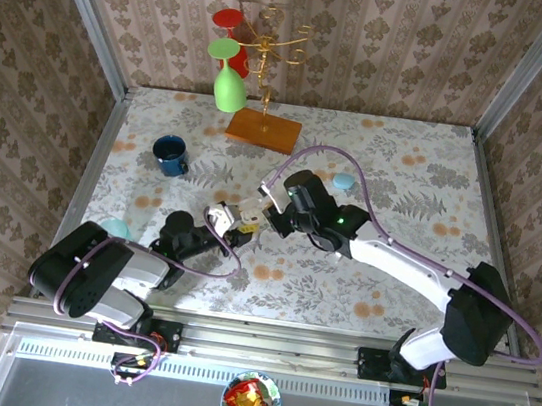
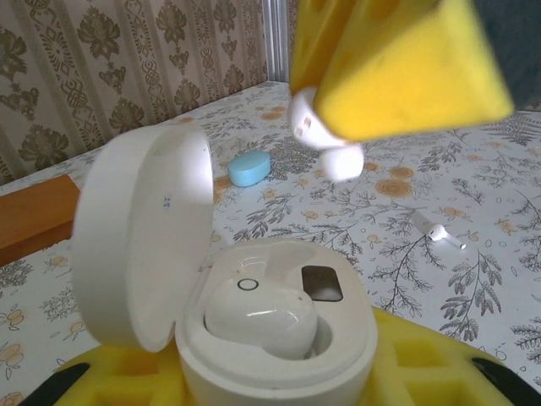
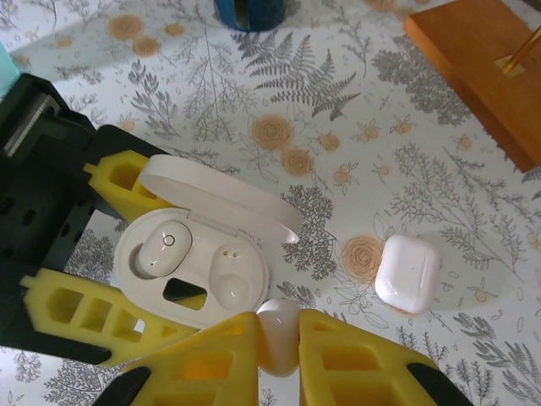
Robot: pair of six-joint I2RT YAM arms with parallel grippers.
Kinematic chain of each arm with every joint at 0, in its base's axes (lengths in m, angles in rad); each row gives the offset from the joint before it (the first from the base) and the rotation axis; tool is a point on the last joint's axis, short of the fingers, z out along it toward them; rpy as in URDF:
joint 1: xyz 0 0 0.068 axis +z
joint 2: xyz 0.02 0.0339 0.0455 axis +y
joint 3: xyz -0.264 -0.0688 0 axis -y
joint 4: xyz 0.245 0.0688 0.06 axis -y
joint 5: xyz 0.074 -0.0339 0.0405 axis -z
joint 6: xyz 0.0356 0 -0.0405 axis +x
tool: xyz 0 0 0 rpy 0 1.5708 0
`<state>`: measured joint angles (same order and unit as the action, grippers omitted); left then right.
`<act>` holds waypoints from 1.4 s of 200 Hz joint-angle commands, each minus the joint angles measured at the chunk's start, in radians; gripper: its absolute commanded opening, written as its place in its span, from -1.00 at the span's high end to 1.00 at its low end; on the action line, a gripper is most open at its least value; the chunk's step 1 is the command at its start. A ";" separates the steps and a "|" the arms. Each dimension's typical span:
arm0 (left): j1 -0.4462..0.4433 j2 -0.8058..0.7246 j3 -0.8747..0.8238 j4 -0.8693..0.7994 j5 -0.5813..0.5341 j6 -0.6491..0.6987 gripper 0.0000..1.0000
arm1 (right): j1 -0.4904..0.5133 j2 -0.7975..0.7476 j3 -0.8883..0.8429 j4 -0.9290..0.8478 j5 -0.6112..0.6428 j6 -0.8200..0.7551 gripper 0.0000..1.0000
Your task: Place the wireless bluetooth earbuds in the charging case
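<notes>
1. Top external: noted left gripper point(image 1: 220, 220) and right gripper point(image 1: 252, 217) tip to tip at mid-table.
2. Right wrist: logged left gripper clamped on case point(image 3: 190, 258), lid point(image 3: 220, 190) swung open, one seated bud point(image 3: 162, 249) in one socket.
3. Logged right gripper pinched tight on bud point(image 3: 279, 330), just beside case rim. Cannot tell whether touching.
4. Judged empty socket point(image 3: 226, 275) to lie ahead and to the left of right fingertips. Bud's long axis along the fingers, aimed roughly at it. Expect a short advance by right arm, the nearer one, with left merely holding.
</notes>
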<state>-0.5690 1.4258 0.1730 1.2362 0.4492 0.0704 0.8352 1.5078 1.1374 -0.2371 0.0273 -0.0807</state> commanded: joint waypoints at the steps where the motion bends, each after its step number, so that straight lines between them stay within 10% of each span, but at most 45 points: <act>1: -0.006 0.006 0.022 0.043 0.017 -0.023 0.97 | 0.010 0.026 0.039 -0.005 0.007 -0.018 0.68; 280: -0.009 0.004 0.025 0.042 0.031 -0.018 0.98 | 0.010 0.110 0.067 0.022 -0.064 0.007 0.62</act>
<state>-0.5709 1.4384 0.1837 1.2358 0.4683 0.0597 0.8391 1.6047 1.1790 -0.2165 -0.0151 -0.0753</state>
